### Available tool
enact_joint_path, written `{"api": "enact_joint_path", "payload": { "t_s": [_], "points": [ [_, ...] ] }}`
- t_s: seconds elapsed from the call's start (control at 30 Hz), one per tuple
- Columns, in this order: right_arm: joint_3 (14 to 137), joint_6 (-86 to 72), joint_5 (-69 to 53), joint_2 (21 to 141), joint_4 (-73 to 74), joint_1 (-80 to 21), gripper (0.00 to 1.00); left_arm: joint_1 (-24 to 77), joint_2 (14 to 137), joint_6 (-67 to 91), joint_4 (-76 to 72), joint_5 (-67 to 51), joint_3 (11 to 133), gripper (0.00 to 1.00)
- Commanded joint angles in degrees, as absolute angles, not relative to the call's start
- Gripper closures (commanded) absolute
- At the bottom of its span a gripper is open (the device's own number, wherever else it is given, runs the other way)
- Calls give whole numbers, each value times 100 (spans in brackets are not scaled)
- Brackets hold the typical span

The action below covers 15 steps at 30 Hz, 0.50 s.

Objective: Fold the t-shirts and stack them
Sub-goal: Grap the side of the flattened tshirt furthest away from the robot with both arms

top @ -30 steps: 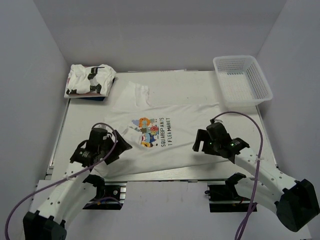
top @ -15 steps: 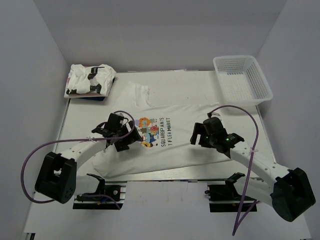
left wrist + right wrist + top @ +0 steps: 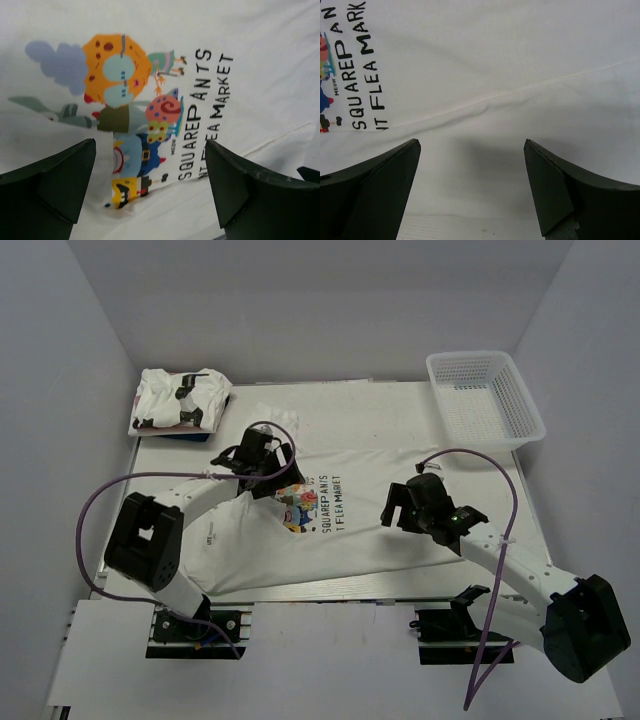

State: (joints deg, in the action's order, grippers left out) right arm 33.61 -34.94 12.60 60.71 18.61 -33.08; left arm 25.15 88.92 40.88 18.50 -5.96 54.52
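A white t-shirt [image 3: 370, 475] with a colourful cartoon print [image 3: 300, 505] and dark lettering lies spread flat in the middle of the table. My left gripper [image 3: 272, 468] hovers open over its upper left, just beyond the print. In the left wrist view the print [image 3: 125, 100] fills the space ahead of the wide-apart left gripper [image 3: 150, 145]. My right gripper [image 3: 393, 515] is open and low over the shirt's right half. Its wrist view shows plain cloth and a seam [image 3: 485, 97] between the spread right gripper [image 3: 471, 145]. Another folded t-shirt [image 3: 180, 400] with black marks sits at the back left corner.
A white mesh basket [image 3: 485, 400] stands at the back right, partly off the table's edge. The folded shirt rests on something dark blue [image 3: 185, 435]. Grey walls enclose the table on three sides. A purple cable [image 3: 470, 455] loops above the right arm.
The left arm has swung from the shirt's near-left edge up and across to the far side of the print. The right gripper shifted slightly toward the far side, then held still. Both stayed open.
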Motion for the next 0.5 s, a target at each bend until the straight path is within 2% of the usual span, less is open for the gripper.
{"api": "enact_joint_path", "payload": {
  "t_s": [0.0,0.2,0.3,0.33,0.47],
  "points": [
    [3507,-3516,1432,6064,1609,-3278,10,2540,9236,3710,1968,-317,5904,0],
    [3708,-3551,1880,6178,1354,-3296,10,2462,9378,3516,2513,342,6652,0],
    [4444,-3577,2504,6687,1397,-3287,10,2355,9561,3516,2792,1245,7284,0],
    [4630,-3568,2931,6854,1467,-3305,10,2355,9737,3516,2952,1666,7852,0],
    [5981,-3630,3647,8117,1977,-3261,10,2014,11045,3367,3743,1863,9568,0]
  ]
}}
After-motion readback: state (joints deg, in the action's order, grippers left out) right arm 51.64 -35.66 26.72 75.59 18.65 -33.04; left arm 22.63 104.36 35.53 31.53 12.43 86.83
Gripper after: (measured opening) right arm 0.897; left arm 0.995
